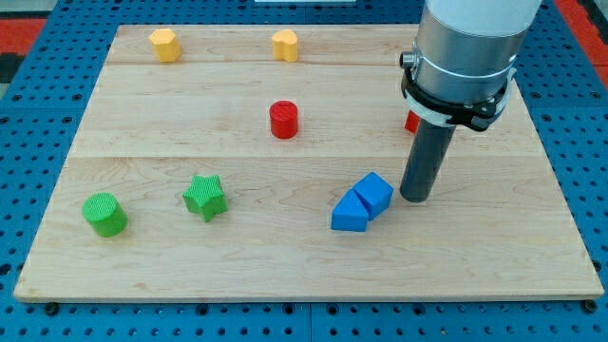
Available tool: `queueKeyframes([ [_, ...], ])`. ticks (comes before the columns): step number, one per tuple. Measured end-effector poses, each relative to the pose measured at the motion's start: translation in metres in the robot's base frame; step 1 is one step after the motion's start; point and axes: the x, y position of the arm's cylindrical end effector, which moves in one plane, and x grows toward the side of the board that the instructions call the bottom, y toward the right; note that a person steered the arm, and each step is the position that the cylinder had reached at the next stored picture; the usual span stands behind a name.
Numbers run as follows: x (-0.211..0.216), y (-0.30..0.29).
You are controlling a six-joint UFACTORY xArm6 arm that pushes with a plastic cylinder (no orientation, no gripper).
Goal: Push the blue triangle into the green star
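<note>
one camera view is recorded. the arm (465, 57) enters from the view's top right and ends in a straight dark rod; no jaws are carried, so nothing is opened, closed or gripped. my tip (415, 199) is set down on the wooden board (285, 256), just to the view's right of the blue blocks. a thin strip of board appears to show between the tip and the nearest blue face, but whether they touch cannot be told for certain.

two blue blocks are seen pressed together: the blue triangle (349, 213) at the lower left of the pair, and a blue cube (374, 193) touching it on its upper right. the cube lies between the triangle and the tip.

the green star (204, 197) is found well apart from the blue pair, toward the view's left, at about the same height on the board. bare wood lies between them. a green cylinder (104, 214) stands further left, near the star but not touching it.

a red cylinder (283, 120) is noted near the board's middle, above the gap between star and triangle. a second red block (411, 123) is mostly hidden behind the arm; its shape cannot be made out. two yellow blocks are placed along the top edge: a yellow block at the left (164, 45) and a yellow block nearer the centre (285, 45), well apart from each other.
</note>
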Motion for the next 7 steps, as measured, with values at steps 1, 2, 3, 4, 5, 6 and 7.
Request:
queueKeyframes([
  [1,0.007,-0.019],
  [2,0.027,-0.030],
  [3,0.035,-0.041],
  [4,0.035,-0.069],
  [5,0.046,-0.091],
  [6,0.058,-0.096],
  [7,0.063,-0.106],
])
